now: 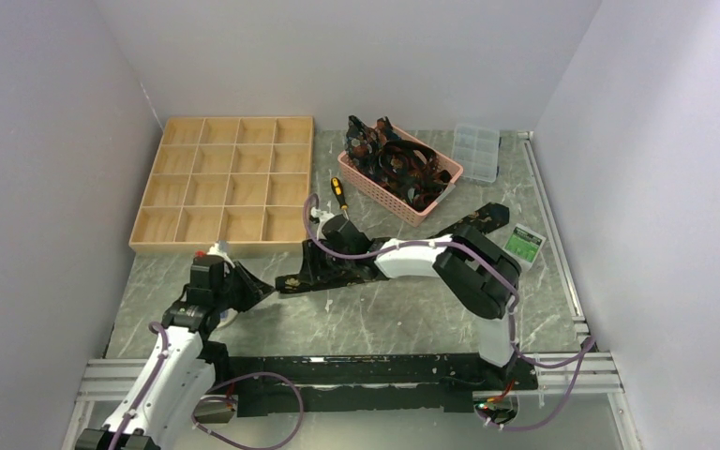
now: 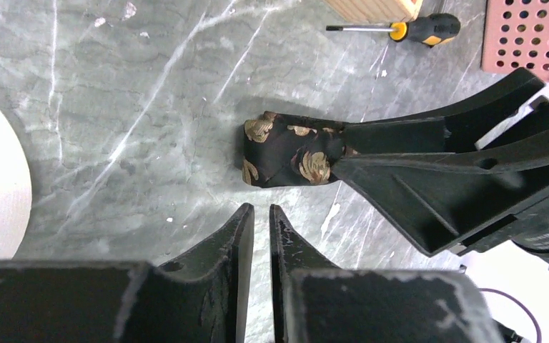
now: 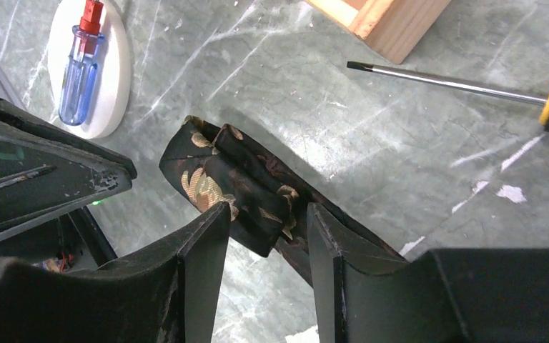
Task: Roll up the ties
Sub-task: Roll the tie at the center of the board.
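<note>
A black tie (image 1: 384, 258) with tan-gold patterns lies stretched across the table, and its left end is folded over into a short flat roll (image 2: 286, 150). My right gripper (image 3: 268, 211) is open. Its jaws straddle the folded end (image 3: 246, 186), and the left fingertip (image 3: 218, 214) touches the fabric. My left gripper (image 2: 259, 211) is empty, its fingers almost together, a short way in front of the folded end and apart from it. In the top view it sits left of the tie (image 1: 244, 286). Several more ties (image 1: 396, 159) lie in a pink basket (image 1: 431, 199).
A wooden compartment tray (image 1: 225, 183) stands at the back left. A yellow-black screwdriver (image 1: 340, 195) lies between the tray and the basket. A white disc (image 3: 111, 107) bearing a blue-handled screwdriver (image 3: 78, 71) sits near the left gripper. A clear plastic box (image 1: 476, 150) and a green card (image 1: 525, 242) are at the right.
</note>
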